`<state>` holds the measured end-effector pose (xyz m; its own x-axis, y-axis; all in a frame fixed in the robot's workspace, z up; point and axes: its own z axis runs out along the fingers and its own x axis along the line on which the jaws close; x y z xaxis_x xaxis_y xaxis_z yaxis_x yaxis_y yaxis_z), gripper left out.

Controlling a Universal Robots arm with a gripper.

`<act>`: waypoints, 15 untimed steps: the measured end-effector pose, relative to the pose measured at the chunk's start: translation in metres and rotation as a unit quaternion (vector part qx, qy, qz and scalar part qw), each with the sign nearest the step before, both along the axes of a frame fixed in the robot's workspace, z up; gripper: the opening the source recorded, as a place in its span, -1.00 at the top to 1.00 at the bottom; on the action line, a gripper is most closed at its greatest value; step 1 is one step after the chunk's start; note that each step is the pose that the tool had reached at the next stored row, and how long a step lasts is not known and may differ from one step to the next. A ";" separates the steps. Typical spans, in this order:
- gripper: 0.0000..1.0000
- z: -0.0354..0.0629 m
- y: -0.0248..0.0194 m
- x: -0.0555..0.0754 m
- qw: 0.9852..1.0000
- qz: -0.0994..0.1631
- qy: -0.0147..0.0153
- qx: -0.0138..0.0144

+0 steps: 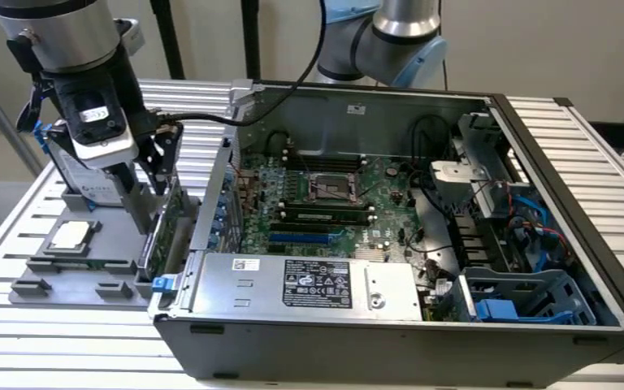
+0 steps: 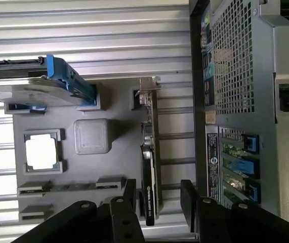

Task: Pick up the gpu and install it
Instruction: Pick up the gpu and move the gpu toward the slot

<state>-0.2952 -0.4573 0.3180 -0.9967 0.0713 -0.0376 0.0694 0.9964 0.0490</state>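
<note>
One big neighbour: the computer case (image 1: 377, 106) is sitting just beside the grey tray (image 1: 111, 244) in the exterior view's lower left. The gpu (image 2: 149, 167) is standing on edge in the tray, on the side nearest the case. Your gripper (image 2: 158, 202) is hanging spread wide, one finger on either side of the card, not clamping. I'd be keeping it centred and square, watching the case-side finger. The hard drive (image 2: 58, 83), processor chip (image 2: 41, 152) and memory stick (image 2: 68, 187) are sitting aside, not blocking.
</note>
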 end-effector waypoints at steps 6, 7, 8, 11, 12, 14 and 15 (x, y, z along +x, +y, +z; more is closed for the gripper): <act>-1.00 -0.0109 -0.0004 -0.001 1.000 0.000 0.000 0.000; -1.00 -0.0128 -0.0004 -0.001 1.000 0.000 0.000 0.000; -1.00 -0.0144 -0.0004 -0.002 1.000 0.000 0.000 0.000; -1.00 -0.0201 -0.0004 -0.002 1.000 0.000 0.000 0.000; -1.00 -0.0218 -0.0004 -0.002 1.000 0.000 0.000 0.000; -1.00 -0.0255 -0.0004 -0.002 1.000 0.000 0.000 0.000; -1.00 -0.0273 -0.0004 -0.002 1.000 0.000 0.000 0.000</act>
<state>-0.2973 -0.4577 0.2907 -0.9968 0.0711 -0.0375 0.0692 0.9964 0.0490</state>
